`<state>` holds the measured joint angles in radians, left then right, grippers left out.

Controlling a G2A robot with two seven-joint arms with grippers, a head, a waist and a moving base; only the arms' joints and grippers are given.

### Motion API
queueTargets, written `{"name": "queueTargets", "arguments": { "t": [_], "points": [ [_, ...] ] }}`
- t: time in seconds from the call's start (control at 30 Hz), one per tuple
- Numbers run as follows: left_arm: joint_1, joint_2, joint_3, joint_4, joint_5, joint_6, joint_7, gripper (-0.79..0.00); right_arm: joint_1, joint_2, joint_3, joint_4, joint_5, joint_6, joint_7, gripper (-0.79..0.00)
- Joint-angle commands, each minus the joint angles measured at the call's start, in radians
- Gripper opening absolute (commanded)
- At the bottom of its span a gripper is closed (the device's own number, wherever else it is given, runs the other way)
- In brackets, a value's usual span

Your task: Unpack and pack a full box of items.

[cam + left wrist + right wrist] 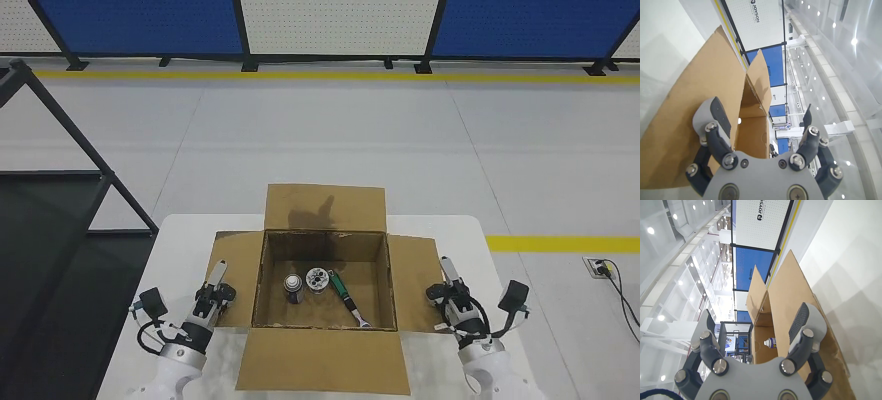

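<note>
Left fingers (720, 113) and right fingers (799, 321) gaped wide and empty beside your box (325, 205).
A can (293, 288) and a green-handled tool (350, 298) sat inside.

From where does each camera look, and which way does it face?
Top view: above the arms, facing down at the open box on the table; left gripper and right gripper flank it.
Left wrist view: on that wrist, facing past its open fingers, over a side flap, into the box.
Right wrist view: likewise from the opposite side, reaching the spray can.
All share the box.
</note>
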<state>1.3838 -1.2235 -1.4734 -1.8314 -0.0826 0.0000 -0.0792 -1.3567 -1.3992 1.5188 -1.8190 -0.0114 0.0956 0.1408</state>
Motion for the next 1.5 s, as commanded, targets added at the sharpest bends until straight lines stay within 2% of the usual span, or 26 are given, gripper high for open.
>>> {"name": "queueTargets", "arguments": {
  "t": [0.0, 0.83, 1.13, 1.47],
  "points": [
    [-0.006, -0.001, 0.004, 0.011, -0.003, 0.001, -0.003, 0.0, 0.006, 0.001, -0.004, 0.009, -0.005, 0.014, 0.005, 0.0],
    [-0.03, -0.011, 0.029, 0.043, 0.019, 0.006, -0.037, 0.0, 0.015, 0.012, -0.016, 0.047, -0.025, 0.056, 0.044, 0.0],
    [0.004, -0.013, -0.01, -0.032, 0.032, -0.029, 0.016, 0.0, -0.023, 0.015, -0.013, -0.033, 0.002, -0.036, 0.05, 0.0],
    [0.046, -0.014, -0.047, -0.124, 0.041, -0.064, 0.028, 0.0, -0.019, 0.018, -0.059, -0.103, -0.05, -0.023, 0.073, 0.0]
  ]
}}
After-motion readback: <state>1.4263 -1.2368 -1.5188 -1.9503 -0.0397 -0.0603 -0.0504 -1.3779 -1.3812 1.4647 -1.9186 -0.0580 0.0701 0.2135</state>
